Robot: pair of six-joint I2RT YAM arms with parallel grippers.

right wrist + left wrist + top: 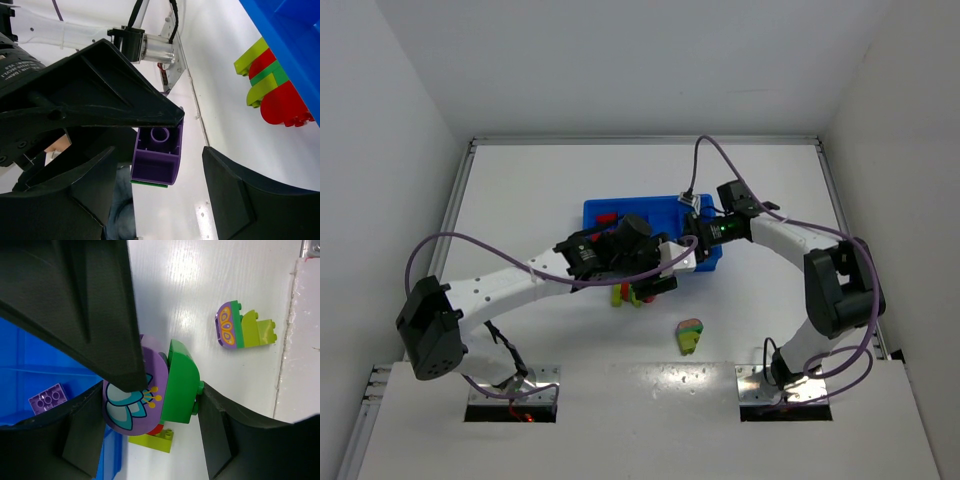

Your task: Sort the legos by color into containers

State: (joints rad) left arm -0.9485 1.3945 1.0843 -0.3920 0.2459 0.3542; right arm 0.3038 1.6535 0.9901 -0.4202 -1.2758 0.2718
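Left wrist view shows the left hand (172, 385) clamped on a purple-and-green lego cluster (125, 407) between its fingers

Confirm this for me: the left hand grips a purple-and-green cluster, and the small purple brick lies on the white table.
Not quite. The small purple brick lies in the blue tray, not on the table; the left wrist view shows it. The rest holds: the left hand grips a purple-and-green cluster.
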